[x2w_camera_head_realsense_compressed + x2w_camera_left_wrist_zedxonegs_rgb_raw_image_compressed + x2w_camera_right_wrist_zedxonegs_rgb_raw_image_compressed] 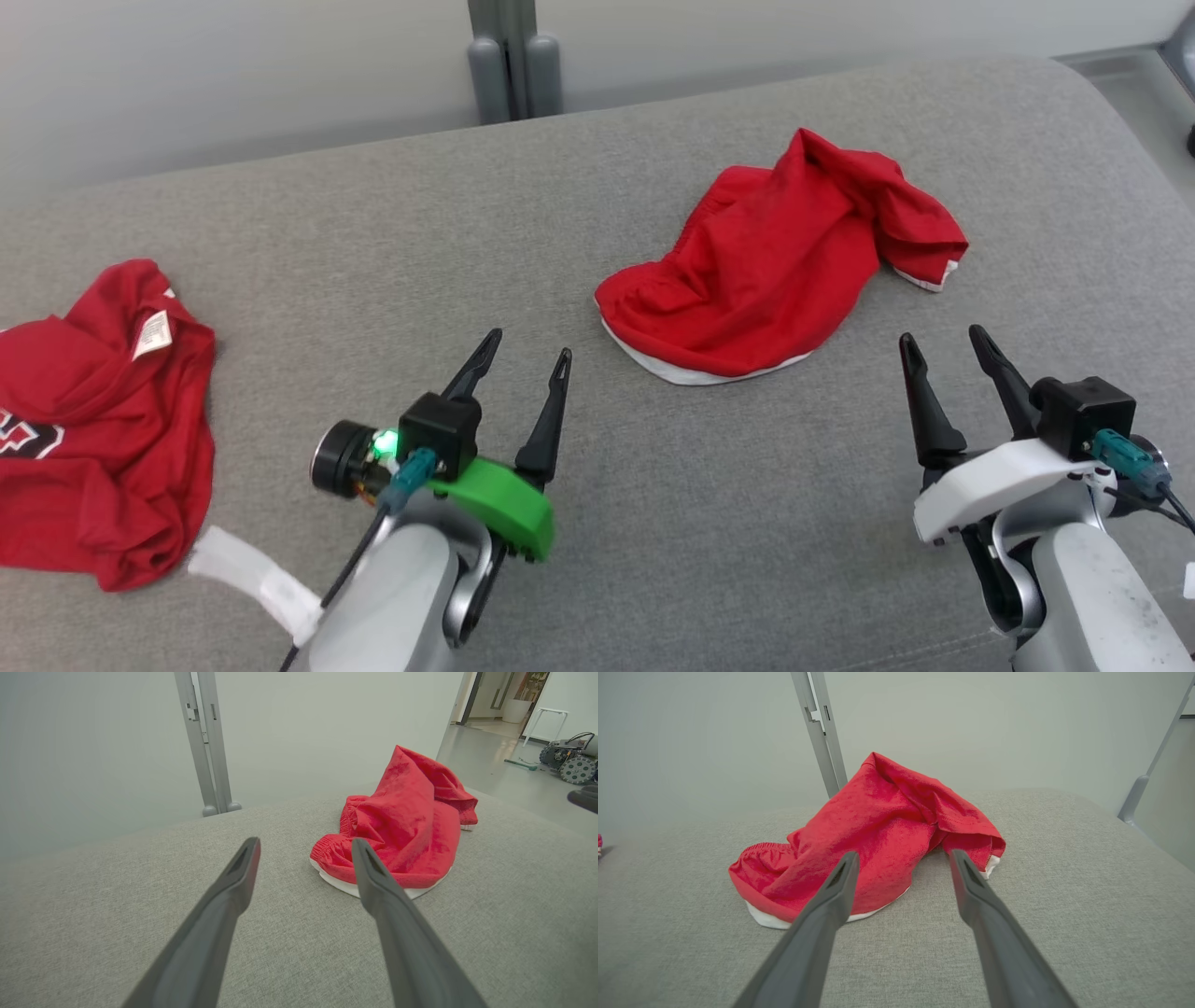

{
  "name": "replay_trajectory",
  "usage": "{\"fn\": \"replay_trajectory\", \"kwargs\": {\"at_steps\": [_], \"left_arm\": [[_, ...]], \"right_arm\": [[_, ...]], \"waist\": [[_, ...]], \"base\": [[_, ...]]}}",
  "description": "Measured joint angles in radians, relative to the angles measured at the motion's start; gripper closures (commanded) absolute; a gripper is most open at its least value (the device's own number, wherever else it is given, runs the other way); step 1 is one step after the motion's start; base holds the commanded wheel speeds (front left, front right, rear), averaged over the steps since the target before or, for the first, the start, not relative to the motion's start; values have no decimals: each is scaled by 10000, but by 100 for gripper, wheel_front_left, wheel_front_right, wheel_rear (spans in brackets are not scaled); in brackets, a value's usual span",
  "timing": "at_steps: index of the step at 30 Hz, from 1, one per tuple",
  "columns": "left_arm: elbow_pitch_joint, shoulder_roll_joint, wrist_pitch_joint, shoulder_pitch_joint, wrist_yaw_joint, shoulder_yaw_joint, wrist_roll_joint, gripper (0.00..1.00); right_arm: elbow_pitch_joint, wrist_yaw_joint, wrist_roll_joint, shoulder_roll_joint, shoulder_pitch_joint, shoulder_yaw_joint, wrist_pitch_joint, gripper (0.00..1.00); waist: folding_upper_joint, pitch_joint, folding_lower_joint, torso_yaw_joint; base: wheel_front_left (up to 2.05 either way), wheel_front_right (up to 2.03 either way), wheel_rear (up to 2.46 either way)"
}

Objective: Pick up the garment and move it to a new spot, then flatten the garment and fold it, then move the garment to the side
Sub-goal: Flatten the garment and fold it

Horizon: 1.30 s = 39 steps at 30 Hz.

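On the grey fabric tabletop point(373, 233), centre-right, we see the red garment point(775, 261) lying crumpled. Our L end effector point(529, 344) & R end effector point(940, 336) sit just short of it, both wide open, holding nothing. 2nd red shirt point(93, 420) lies far left.

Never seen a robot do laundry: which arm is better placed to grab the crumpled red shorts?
Probably the right. The right gripper is open with the red shorts straight ahead between its fingers in its wrist view; for the open left gripper they lie off to one side.
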Motion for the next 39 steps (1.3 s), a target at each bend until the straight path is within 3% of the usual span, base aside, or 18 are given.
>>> {"fn": "replay_trajectory", "kwargs": {"at_steps": [9, 13, 23, 24, 26, 34, 39], "left_arm": [[2907, -8, 604, -2767, -221, -905, -694, 0], [4142, -2, 972, -3596, 10, -1106, -836, 0], [5597, -6, 1055, -4523, -224, -1733, -1551, 0], [5668, -8, 1055, -4535, -255, -1793, -1607, 18], [5823, 0, 897, -4565, -194, -1969, -1659, 100], [5871, -6, 205, -4765, 234, -2094, -2201, 100], [5402, 44, 21, -4805, 859, -1624, -2270, 100]], "right_arm": [[31, 0, 6, 90, -361, 194, -113, 0], [169, 0, 38, 128, -478, 247, -284, 0], [596, 0, 19, 230, -713, 387, -512, 0], [619, 0, -4, 232, -732, 383, -516, 0], [673, 0, -42, 242, -736, 374, -546, 0], [748, 0, -130, 242, -799, 360, -587, 0], [788, 2, -165, 209, -762, 291, -585, 0]], "waist": [[0, 742, 0, -1054], [0, 1079, 0, -1469], [0, 1572, 0, -2147], [0, 1582, 0, -2158], [0, 1572, 0, -2135], [0, 1446, 0, -1809], [0, 1194, 0, -1527]], "base": [[0, 0, 0], [0, 0, 0], [0, 0, 0], [0, 0, 0], [0, 0, 0], [0, 0, 0], [0, 0, 0]]}}
